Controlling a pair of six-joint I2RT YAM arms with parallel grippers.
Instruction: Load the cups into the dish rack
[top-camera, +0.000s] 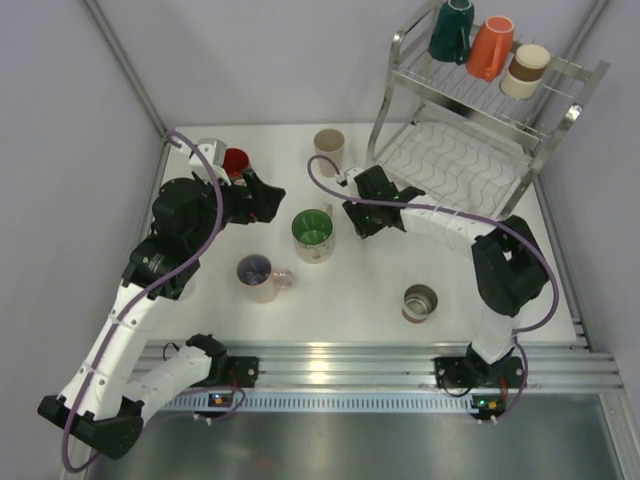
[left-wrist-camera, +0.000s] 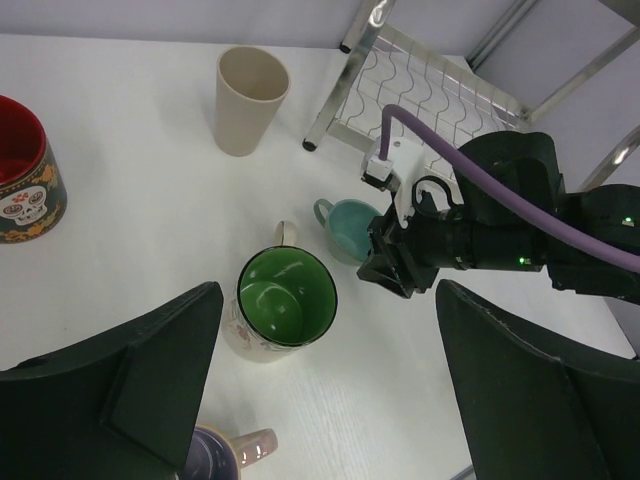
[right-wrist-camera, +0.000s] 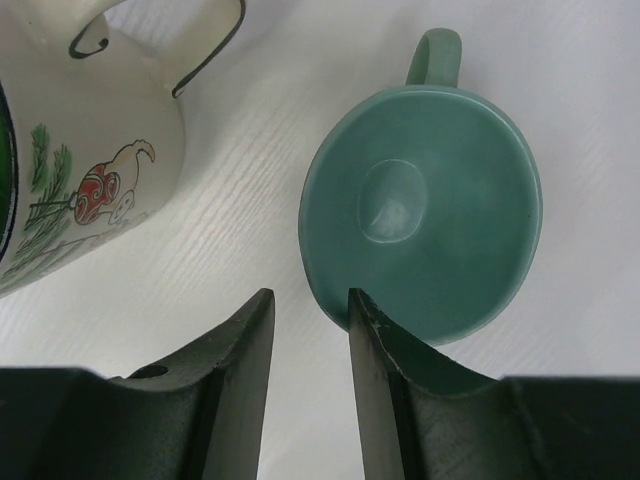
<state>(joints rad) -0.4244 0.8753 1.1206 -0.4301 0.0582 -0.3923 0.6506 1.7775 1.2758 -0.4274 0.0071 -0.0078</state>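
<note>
A mint cup (right-wrist-camera: 425, 215) stands upright on the table, handle pointing away. My right gripper (right-wrist-camera: 310, 295) hovers at its near left rim, narrowly open, with part of the rim in the gap; its right finger (right-wrist-camera: 375, 340) overlaps the rim. The green-lined mug (top-camera: 313, 233) stands just left of it. My left gripper (left-wrist-camera: 330, 400) hangs wide open above the table near that mug (left-wrist-camera: 285, 305), holding nothing. The dish rack (top-camera: 560, 130) at the back right carries a dark teal cup (top-camera: 452, 30), an orange cup (top-camera: 490, 47) and a white-and-brown cup (top-camera: 524, 70) on its upper tier.
On the table also stand a beige cup (top-camera: 329, 147), a red cup (top-camera: 236, 162) behind the left arm, a pinkish mug (top-camera: 258, 276) and a steel cup (top-camera: 419, 301). The rack's lower wavy shelf (top-camera: 450, 165) holds nothing. Walls close in left and right.
</note>
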